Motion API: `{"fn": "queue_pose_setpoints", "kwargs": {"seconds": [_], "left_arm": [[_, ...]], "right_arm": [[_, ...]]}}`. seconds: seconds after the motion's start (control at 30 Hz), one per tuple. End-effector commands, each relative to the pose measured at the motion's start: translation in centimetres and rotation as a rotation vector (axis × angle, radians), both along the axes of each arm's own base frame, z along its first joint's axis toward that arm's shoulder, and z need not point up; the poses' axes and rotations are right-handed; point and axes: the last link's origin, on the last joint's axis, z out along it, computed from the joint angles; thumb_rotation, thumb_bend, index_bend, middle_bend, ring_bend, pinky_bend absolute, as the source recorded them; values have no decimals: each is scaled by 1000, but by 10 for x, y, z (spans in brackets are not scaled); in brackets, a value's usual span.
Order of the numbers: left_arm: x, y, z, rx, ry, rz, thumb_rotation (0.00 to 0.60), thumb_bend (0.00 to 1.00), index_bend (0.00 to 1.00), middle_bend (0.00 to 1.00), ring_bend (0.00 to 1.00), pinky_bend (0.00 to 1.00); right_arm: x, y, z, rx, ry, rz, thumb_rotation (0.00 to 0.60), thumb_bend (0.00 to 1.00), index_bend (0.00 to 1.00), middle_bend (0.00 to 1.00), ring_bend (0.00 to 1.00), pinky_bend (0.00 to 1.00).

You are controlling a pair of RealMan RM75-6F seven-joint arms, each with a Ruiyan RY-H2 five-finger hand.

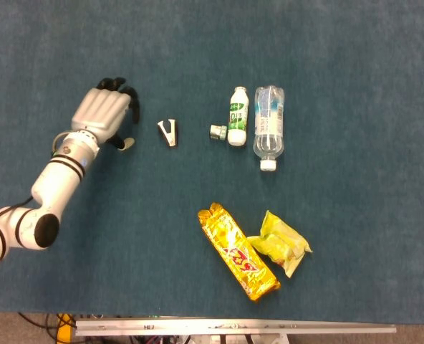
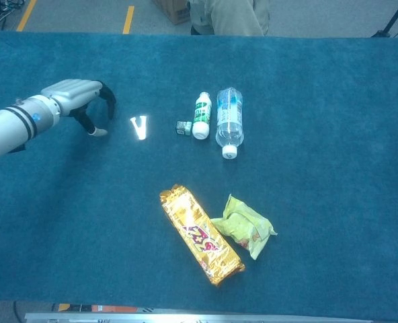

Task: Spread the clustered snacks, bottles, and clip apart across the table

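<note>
A blue-carpeted desk (image 1: 355, 86) fills both views. The robot's left arm (image 1: 51, 190) reaches in from the near left edge; its left hand (image 1: 104, 118) hovers over the left part of the desk, fingers (image 2: 99, 101) loosely curled and apart, holding nothing. The right hand is not in view.

Toward the near edge, right of centre, a long gold snack bar packet (image 1: 238, 251) lies diagonally, its right side touching a crumpled yellow-green snack bag (image 1: 282, 244). Nearer the far edge, a clear water bottle (image 1: 268, 129) lies on its side, cap toward the near edge, just beside a smaller white bottle with a green label (image 1: 237, 116). A tiny green-and-white item (image 1: 216, 131), too small to identify, sits against the white bottle's left side. The small metal clip (image 1: 168, 132) lies alone between hand and bottles, apart from both.

Judging by this layout, only the clip is separated. The two bottles, the tiny item and the two snacks remain paired and need pulling apart.
</note>
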Motion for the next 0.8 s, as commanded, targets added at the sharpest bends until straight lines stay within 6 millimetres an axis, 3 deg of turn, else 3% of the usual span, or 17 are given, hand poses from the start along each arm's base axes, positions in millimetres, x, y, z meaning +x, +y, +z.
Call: {"fn": "queue_pose_setpoints", "kwargs": {"seconds": [0.03, 0.17, 0.27, 0.53, 0.8], "left_arm": [[-1, 1, 5, 12, -7, 8, 600, 222, 424, 199, 62, 73], [9, 4, 14, 33, -46, 2, 600, 221, 266, 166, 57, 73], [21, 6, 18, 31, -68, -24, 599, 221, 217, 154, 49, 73], [48, -5, -4, -81, -13, -164, 600, 220, 197, 124, 35, 73], [59, -14, -23, -131, 20, -258, 600, 220, 219, 123, 35, 73]], "right_arm": [[0, 0, -1, 6, 1, 1, 519, 76, 13, 313, 144, 303], [1, 0, -3, 13, 1, 3, 519, 76, 13, 313, 144, 303], [0, 0, -4, 15, -1, 2, 518, 76, 13, 313, 144, 303], [-7, 4, 0, 5, -2, -19, 518, 76, 13, 313, 144, 303], [-11, 6, 2, 0, -3, -29, 519, 75, 13, 313, 144, 303]]}}
